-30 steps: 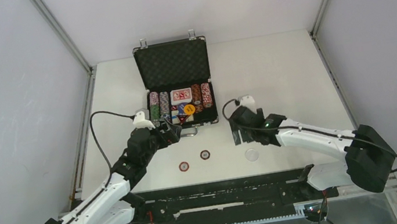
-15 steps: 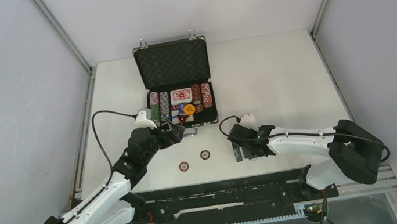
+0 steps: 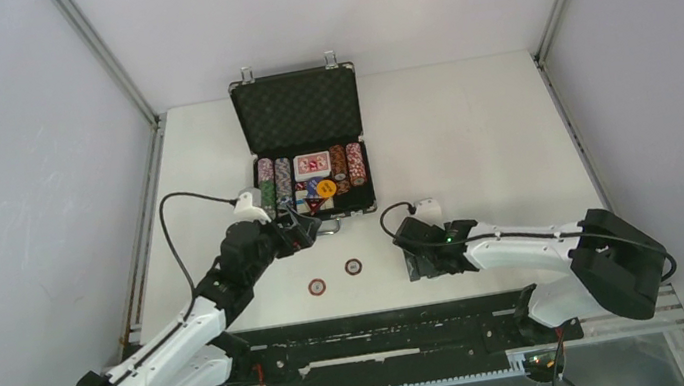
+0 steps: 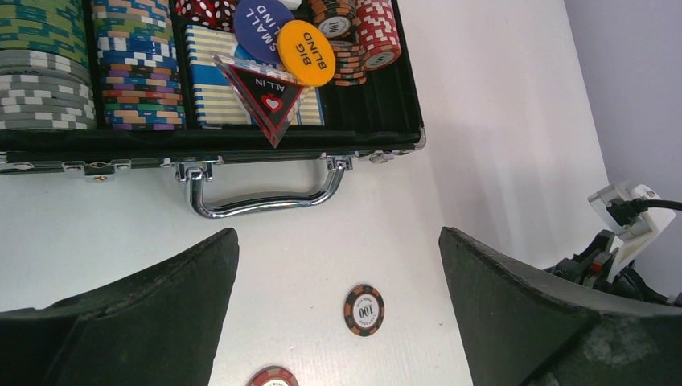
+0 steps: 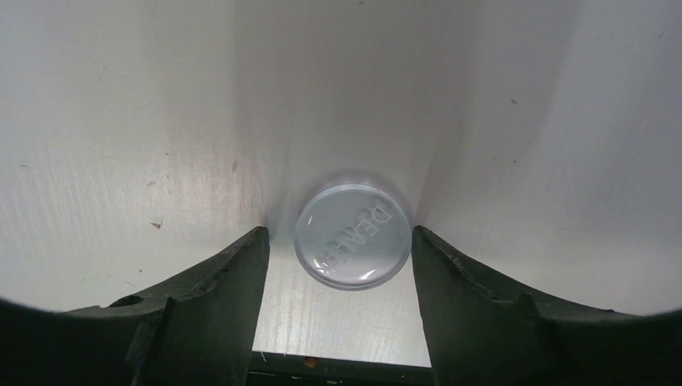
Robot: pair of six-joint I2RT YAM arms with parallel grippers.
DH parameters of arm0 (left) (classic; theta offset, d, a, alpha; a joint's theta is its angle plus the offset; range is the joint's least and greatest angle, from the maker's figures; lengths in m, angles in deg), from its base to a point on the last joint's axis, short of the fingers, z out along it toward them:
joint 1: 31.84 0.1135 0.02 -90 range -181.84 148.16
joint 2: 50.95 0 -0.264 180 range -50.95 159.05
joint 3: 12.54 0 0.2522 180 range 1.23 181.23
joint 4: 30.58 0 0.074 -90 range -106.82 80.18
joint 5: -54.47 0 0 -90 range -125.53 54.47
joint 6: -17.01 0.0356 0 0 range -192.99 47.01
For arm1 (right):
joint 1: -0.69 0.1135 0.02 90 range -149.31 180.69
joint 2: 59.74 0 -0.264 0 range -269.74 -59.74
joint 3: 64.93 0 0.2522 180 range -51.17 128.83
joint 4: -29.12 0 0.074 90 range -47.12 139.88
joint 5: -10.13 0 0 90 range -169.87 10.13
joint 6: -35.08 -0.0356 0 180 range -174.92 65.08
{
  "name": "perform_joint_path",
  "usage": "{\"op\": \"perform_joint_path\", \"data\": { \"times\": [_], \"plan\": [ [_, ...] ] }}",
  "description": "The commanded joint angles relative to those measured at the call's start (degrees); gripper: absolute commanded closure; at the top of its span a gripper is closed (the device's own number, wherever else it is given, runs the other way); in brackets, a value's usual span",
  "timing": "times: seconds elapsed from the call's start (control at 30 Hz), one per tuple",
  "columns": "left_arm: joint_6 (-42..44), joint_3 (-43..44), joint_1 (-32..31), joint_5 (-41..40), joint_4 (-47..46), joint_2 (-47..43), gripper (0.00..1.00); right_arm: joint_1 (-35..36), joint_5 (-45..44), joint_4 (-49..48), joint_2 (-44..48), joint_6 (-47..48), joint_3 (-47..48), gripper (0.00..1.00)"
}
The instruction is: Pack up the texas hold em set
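The black silver-edged case (image 3: 297, 108) lies open at the table's middle, with chip rows (image 3: 266, 185), a red deck (image 3: 311, 164) and dealer buttons (image 4: 306, 52) inside. My left gripper (image 3: 306, 226) hovers open just in front of the case handle (image 4: 261, 197). Below it an orange-and-black 100 chip (image 4: 364, 310) and a red chip (image 4: 272, 378) lie loose on the table. My right gripper (image 5: 338, 241) is down at the table, open. A clear DEALER button (image 5: 351, 236) lies flat between its fingertips, with a thin gap on each side.
The red chip (image 3: 318, 285) and the 100 chip (image 3: 353, 266) sit between the two arms. The table's near edge and a black rail (image 3: 378, 334) run just in front of the right gripper (image 3: 425, 262). Metal posts stand at the back corners.
The right arm drew back toward the near edge and lowered over the clear button, which it now hides from above. Its jaws narrowed a little. The left arm stayed still.
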Motion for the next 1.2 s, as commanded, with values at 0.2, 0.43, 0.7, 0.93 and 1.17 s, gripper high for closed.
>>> {"op": "perform_joint_path", "data": {
  "times": [0.2,0.43,0.7,0.93,1.17],
  "plan": [
    [-0.8,-1.1,0.0,0.9,-2.6,0.1,0.01,0.2,2.2,-1.6,-2.1,-1.8,-1.4,0.42],
    [-0.8,-1.2,0.0,1.0,-2.6,0.1,0.01,0.1,2.5,-1.3,1.0,-1.1,-0.9,0.43],
    [-0.8,-1.1,0.0,0.8,-2.5,-0.1,0.01,-1.9,3.2,0.0,4.6,2.1,2.2,0.44],
    [-0.8,-1.1,0.0,0.5,-2.4,-0.3,0.01,-4.3,3.9,-0.3,1.2,6.5,7.6,0.44],
    [-0.8,-1.1,0.1,-1.2,-1.7,-0.3,0.01,-6.8,5.9,-1.3,-8.3,13.8,20.1,0.44]
  ]
}}
